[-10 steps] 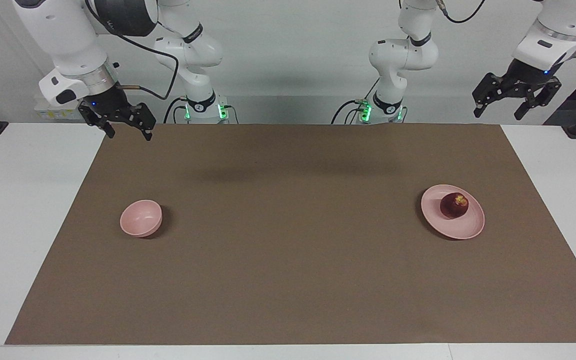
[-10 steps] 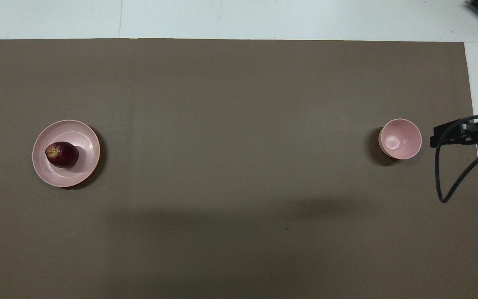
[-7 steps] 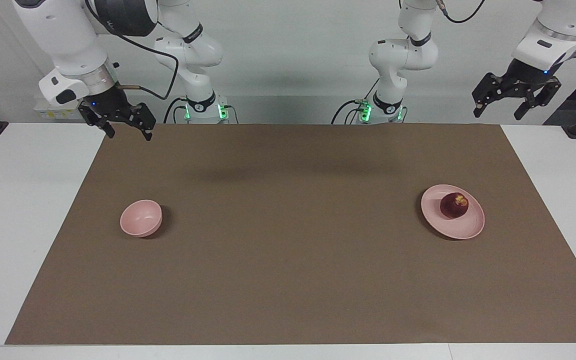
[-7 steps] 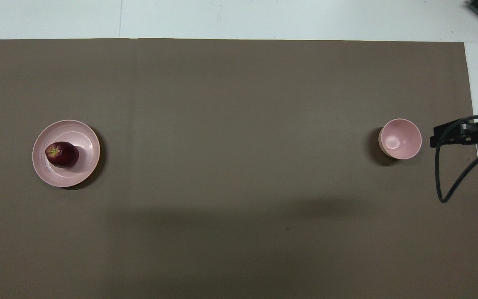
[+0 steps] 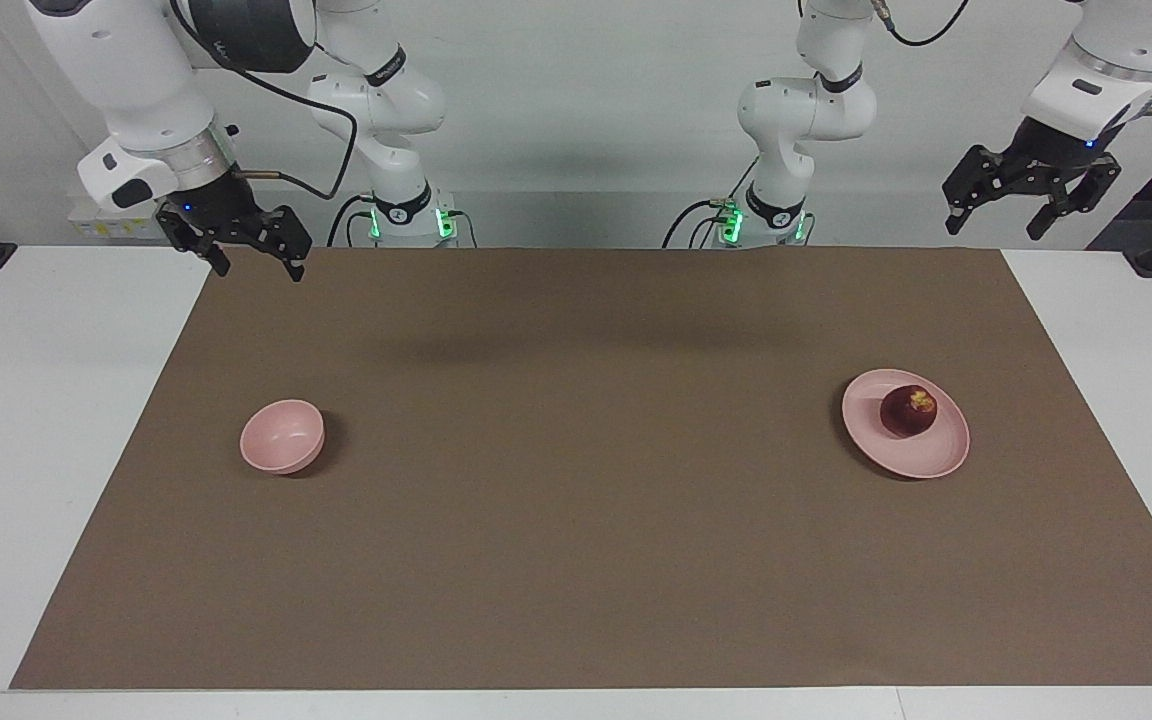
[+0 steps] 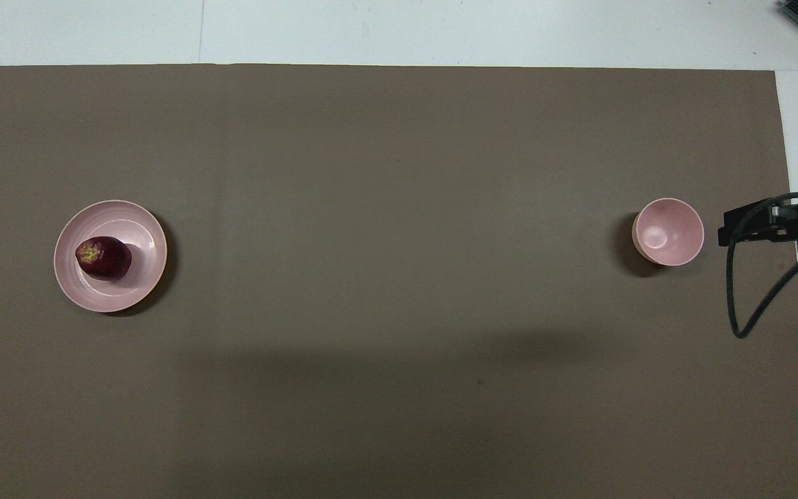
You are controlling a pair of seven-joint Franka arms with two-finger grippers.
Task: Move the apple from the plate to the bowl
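A dark red apple (image 5: pixel 909 411) (image 6: pixel 103 257) with a yellowish stem patch lies on the pale pink plate (image 5: pixel 921 458) (image 6: pixel 143 232) toward the left arm's end of the table. The small deep pink bowl (image 5: pixel 282 436) (image 6: pixel 668 231) stands empty toward the right arm's end. My left gripper (image 5: pixel 1030 208) is open and raised high over the table's edge at the left arm's end. My right gripper (image 5: pixel 254 262) is open and empty, raised over the brown mat's edge beside the bowl; only its side shows in the overhead view (image 6: pixel 724 234).
A brown mat (image 5: pixel 576 520) covers most of the white table (image 5: pixel 46 400). A black cable (image 6: pixel 752 305) hangs from the right arm near the bowl. The arm bases (image 5: pixel 406 215) stand at the table's robot edge.
The left gripper has shifted very slightly; the apple, plate, bowl and right gripper have not moved.
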